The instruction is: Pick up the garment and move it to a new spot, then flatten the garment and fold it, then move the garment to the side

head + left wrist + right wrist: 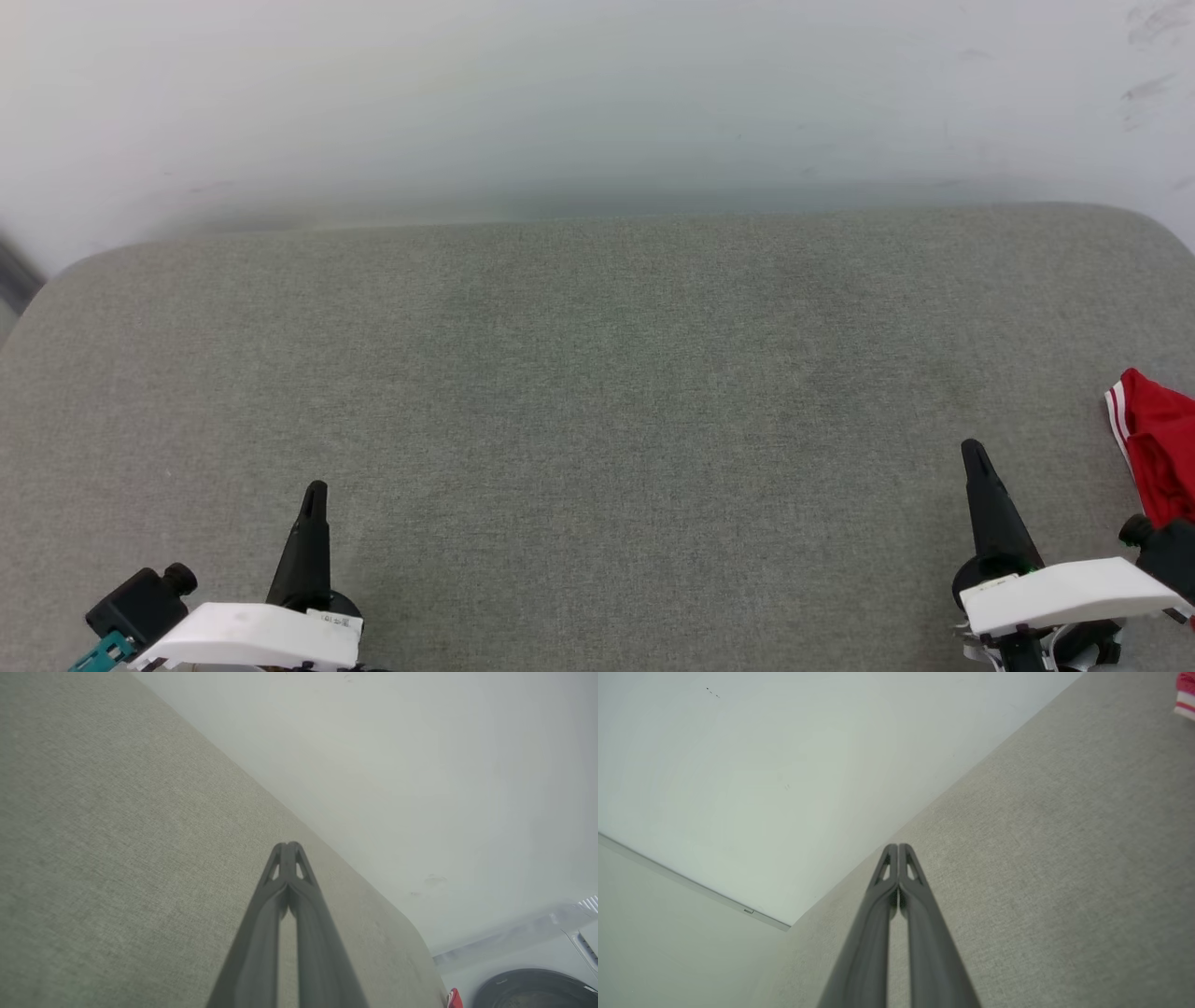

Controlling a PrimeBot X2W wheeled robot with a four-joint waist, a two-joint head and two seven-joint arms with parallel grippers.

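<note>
your left gripper (315, 490) and right gripper (973, 451) sit pressed together over the grey woven fabric surface (597, 420); the bright red white-striped garment (1162, 448) lies beside the right one.

Grey fabric surface (597, 420), white wall (597, 93)

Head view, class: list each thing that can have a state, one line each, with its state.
garment: crumpled at the surface's right side, cut off by the frame, ungripped.
left claw: shut, empty.
right claw: shut, empty, apart from the garment.
grey padded surface: flat, smooth.
</note>
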